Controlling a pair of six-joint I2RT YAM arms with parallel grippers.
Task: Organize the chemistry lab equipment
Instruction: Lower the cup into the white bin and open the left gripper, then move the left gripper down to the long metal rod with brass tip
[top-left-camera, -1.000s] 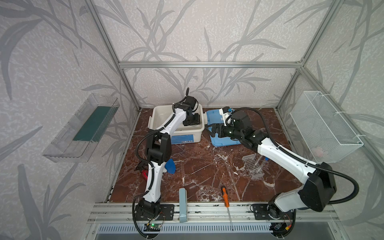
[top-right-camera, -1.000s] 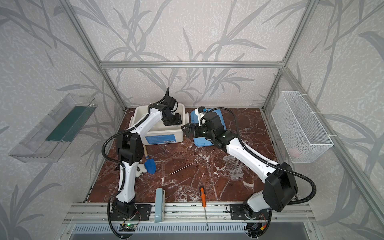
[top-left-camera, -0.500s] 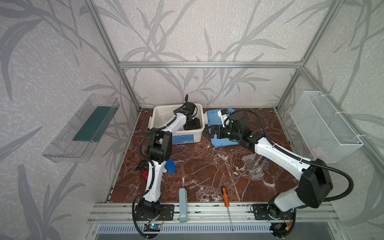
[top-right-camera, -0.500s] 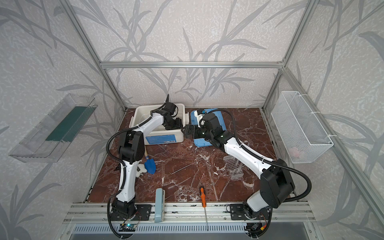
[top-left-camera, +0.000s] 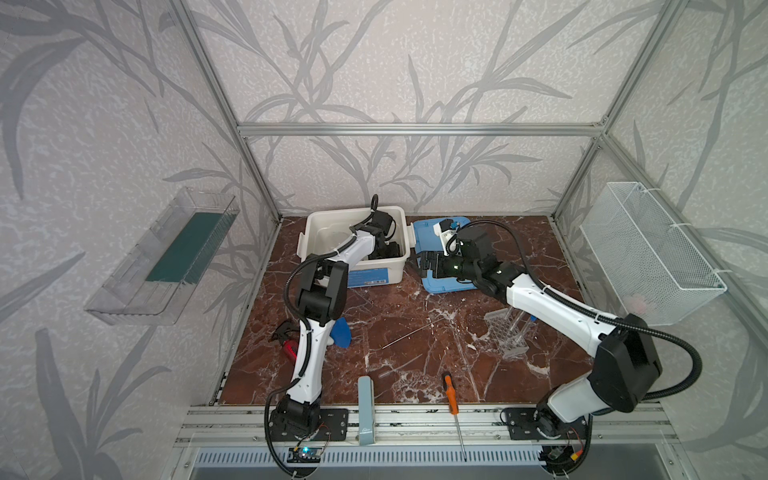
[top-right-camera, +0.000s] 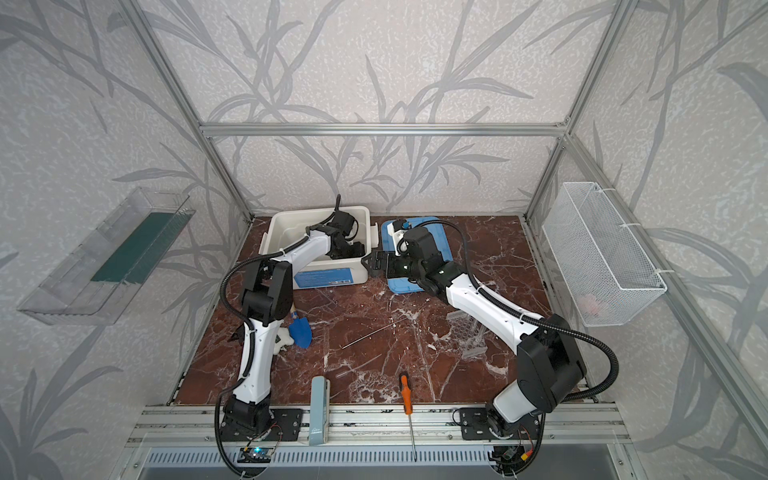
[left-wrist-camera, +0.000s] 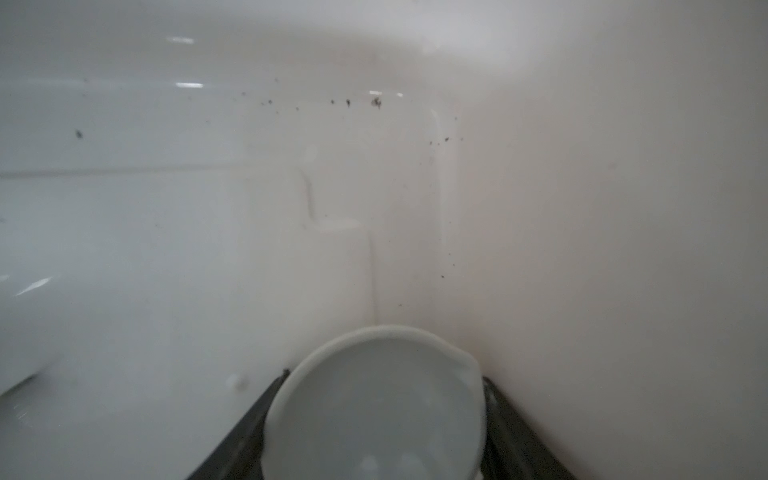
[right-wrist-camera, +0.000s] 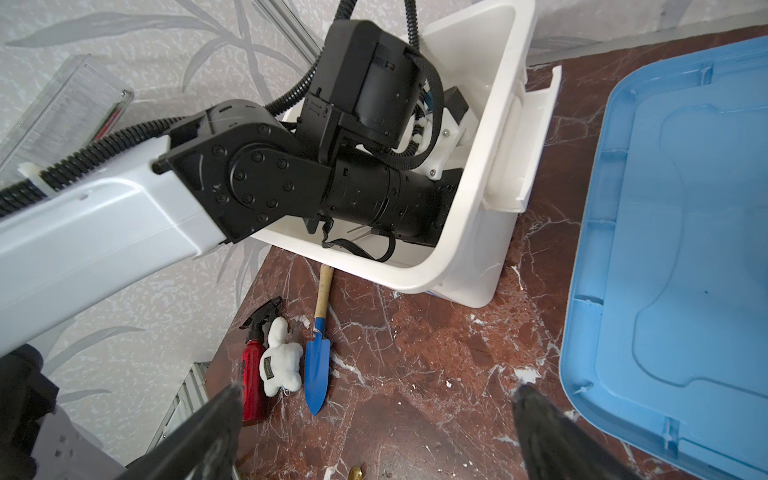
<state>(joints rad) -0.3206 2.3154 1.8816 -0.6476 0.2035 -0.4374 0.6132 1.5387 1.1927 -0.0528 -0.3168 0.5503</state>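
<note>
My left gripper (left-wrist-camera: 384, 378) reaches down inside the white bin (top-left-camera: 353, 212), in the corner nearest the blue lid, and is shut on the small white round dish (left-wrist-camera: 374, 407). The dish sits between both dark fingers, close to the bin's wall. In both top views the left gripper (top-right-camera: 353, 249) is partly hidden by its wrist. My right gripper (right-wrist-camera: 378, 390) hangs open and empty high up by the left edge of the blue lid. The clear honeycomb rack (top-left-camera: 507, 332) stands under the right forearm. A thin rod (top-left-camera: 411, 332) lies mid-table.
A blue lid (right-wrist-camera: 685, 249) lies right of the bin. A blue trowel (right-wrist-camera: 318, 365), a white plush (right-wrist-camera: 280, 361) and a red spray bottle (right-wrist-camera: 253, 374) lie by the left arm. An orange screwdriver (top-left-camera: 451, 392) and a grey block (top-left-camera: 365, 399) sit at the front edge. A wire basket (top-left-camera: 648, 249) hangs on the right wall.
My left gripper has sunk lower into the bin with the dish. The right gripper has come down slightly, still open.
</note>
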